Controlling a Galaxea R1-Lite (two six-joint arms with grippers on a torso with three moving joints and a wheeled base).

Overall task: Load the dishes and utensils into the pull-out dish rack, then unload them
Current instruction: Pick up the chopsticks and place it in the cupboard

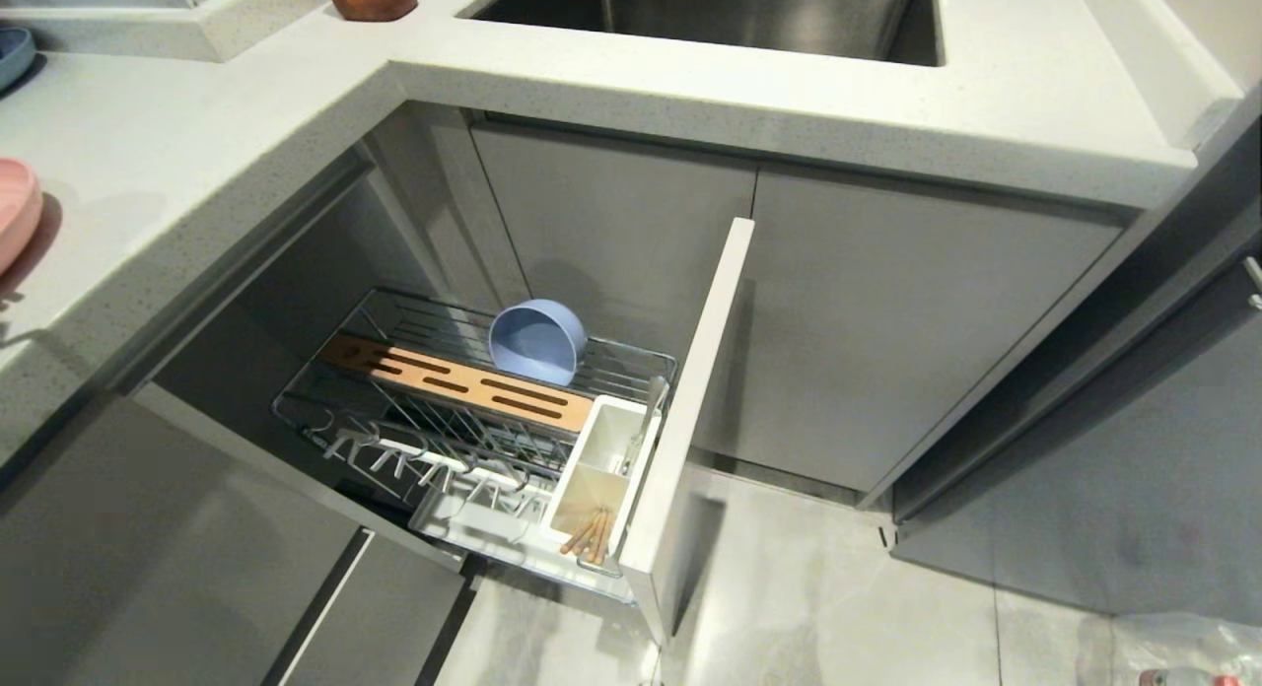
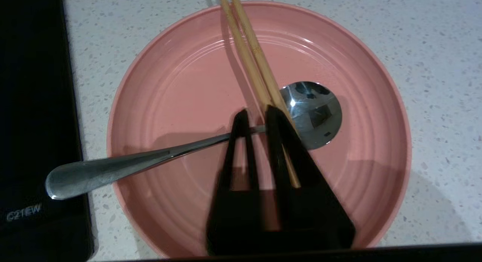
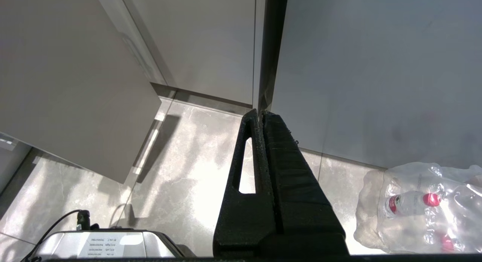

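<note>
Left gripper (image 2: 256,117) above the plate (image 2: 169,104), fingers slightly parted, gripping nothing — spoon (image 2: 150,156) handle just under the tips, chopsticks (image 2: 250,55) beside one finger. Bowl (image 1: 537,341) on edge in the rack (image 1: 394,420). Right gripper (image 3: 260,113) clenched, empty — over the floor (image 3: 180,168)

Pink plate (image 1: 15,213) cut off at edge

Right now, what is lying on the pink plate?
A spoon and two chopsticks lie on the plate, the chopsticks crossing over the spoon. The left gripper hides where they cross and part of the plate.
</note>
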